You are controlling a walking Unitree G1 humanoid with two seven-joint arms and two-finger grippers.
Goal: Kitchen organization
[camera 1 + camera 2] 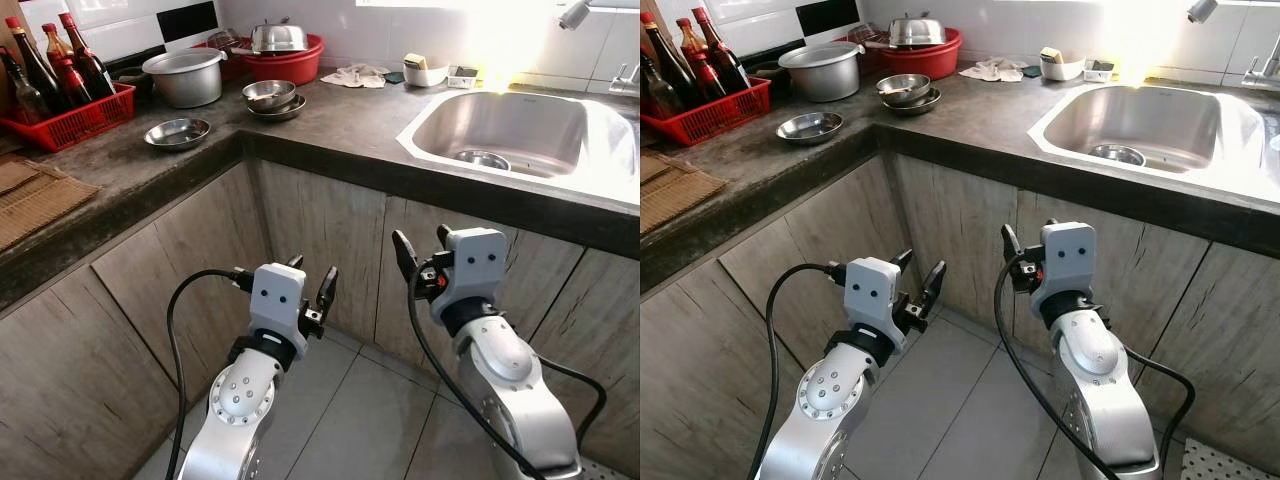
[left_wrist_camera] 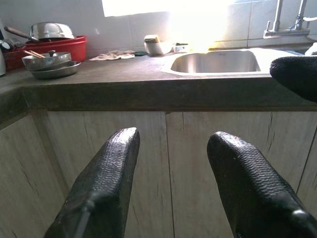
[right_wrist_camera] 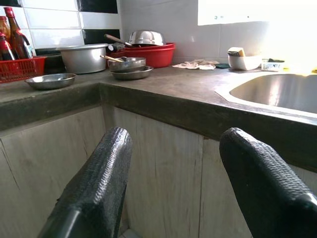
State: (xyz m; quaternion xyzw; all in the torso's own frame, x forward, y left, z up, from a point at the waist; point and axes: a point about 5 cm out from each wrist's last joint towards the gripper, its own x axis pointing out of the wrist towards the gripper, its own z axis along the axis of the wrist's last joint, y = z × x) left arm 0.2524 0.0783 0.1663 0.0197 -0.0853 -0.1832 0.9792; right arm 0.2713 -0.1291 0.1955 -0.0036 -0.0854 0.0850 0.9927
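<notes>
Currently pre-reach: left tool [image 1: 312,282] and right tool [image 1: 421,246] both spread wide, empty, held low before the cabinet doors under the desk [image 1: 340,125]. Bowls [image 1: 272,98] sit by the red basin [image 1: 285,60], dish [image 1: 177,133] nearer. Next likely: raise an arm to the bowls.

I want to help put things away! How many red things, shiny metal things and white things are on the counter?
Red: 3, the two red baskets and the red basin.
Shiny metal: 5, the big pot, the lone dish, the two stacked bowls and the lidded pot.
White: 2, the white bowl and the cloth.
Total: 10
</notes>
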